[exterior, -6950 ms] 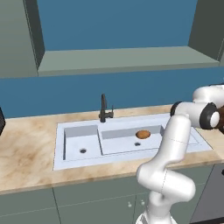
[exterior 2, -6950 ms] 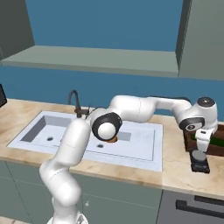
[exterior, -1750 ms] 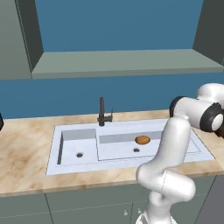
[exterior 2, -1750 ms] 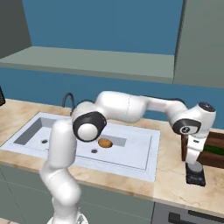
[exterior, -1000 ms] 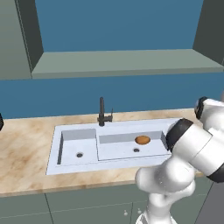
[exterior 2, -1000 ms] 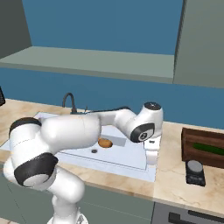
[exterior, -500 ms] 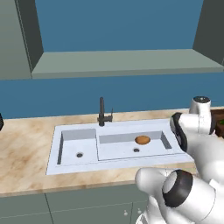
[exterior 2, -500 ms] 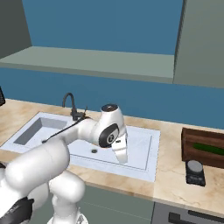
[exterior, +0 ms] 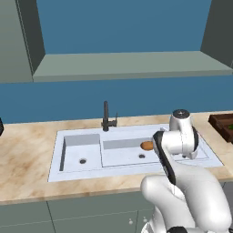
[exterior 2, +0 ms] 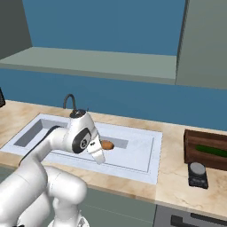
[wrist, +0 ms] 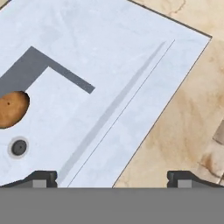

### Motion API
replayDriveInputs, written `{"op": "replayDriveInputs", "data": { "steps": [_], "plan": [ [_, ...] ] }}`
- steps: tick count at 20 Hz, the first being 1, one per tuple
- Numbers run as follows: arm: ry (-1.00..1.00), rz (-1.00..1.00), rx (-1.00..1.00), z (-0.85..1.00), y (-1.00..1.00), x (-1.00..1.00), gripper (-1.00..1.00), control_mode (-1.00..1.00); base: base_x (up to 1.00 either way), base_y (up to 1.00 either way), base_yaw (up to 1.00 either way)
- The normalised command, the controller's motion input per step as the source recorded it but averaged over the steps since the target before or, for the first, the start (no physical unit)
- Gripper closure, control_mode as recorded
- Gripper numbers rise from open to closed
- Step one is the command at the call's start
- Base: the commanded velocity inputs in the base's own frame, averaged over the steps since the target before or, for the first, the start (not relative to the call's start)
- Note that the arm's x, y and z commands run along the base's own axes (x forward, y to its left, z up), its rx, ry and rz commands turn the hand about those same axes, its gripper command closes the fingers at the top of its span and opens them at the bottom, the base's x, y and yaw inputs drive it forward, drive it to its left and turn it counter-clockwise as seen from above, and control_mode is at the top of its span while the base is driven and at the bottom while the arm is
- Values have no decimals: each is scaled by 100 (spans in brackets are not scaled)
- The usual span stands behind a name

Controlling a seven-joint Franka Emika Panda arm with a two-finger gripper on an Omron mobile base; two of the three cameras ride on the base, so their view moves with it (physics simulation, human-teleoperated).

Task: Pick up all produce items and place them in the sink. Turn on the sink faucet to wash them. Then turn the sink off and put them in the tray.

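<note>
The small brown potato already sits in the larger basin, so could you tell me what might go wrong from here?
1. The long dark green cucumber lies in the dark brown rectangular tray, already washed; running the thin black gooseneck faucet now would likely rinse only the small brown potato.
2. The open hand hangs over the pale double-basin sink, far from the tray, so the reach back may brush the small dark kitchen scale.
3. The potato sits near the dark drain and could roll when grasped.
</note>
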Motion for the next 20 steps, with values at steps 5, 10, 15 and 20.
{"op": "replayDriveInputs", "data": {
  "steps": [5, 10, 15, 20],
  "plan": [
    [2, 30, 0, -1, 44, 24, -100, -100, 0, 0, 0],
    [0, 7, 0, -4, 0, 14, -100, -100, 0, 0, 0],
    [0, 13, 1, -7, 0, 41, -100, -100, 0, 0, 0],
    [0, 12, 0, -17, 5, 43, -100, -100, 0, 0, 0]
  ]
}}
